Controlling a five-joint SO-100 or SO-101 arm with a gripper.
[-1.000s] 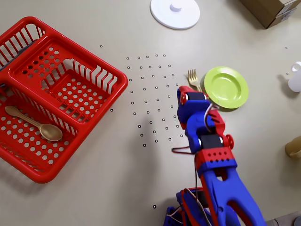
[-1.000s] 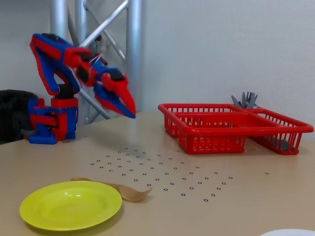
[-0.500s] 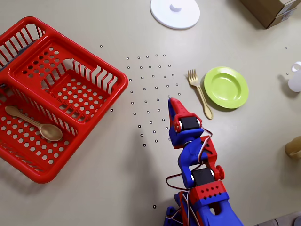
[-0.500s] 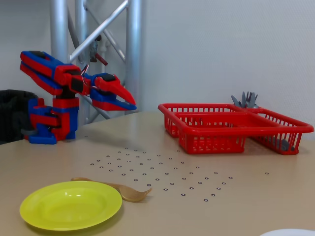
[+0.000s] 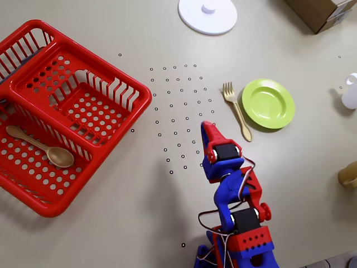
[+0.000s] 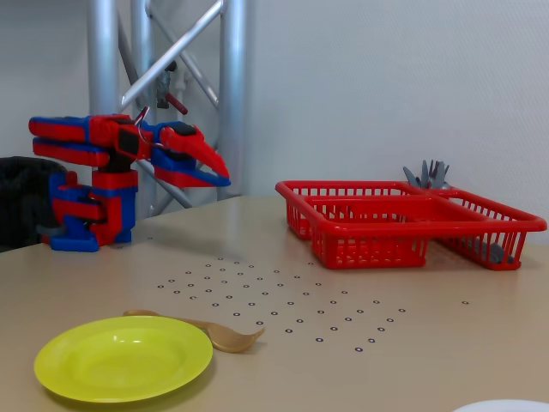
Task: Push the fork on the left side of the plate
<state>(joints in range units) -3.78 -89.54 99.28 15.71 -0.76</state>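
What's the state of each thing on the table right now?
gripper: shut, raised above the table, holding nothing
fork: flat on the table beside the plate, tines pointing away from the arm
plate: upright, empty
red basket: upright, a tan spoon in one compartment
tan spoon: lying flat in the basket
white disc: flat, knob up

In the fixed view we see the fork (image 6: 202, 330) from a low angle, so its tines are hard to make out. The overhead view's bottom edge cuts off the arm's base (image 5: 234, 258) below the claw (image 5: 206, 125).
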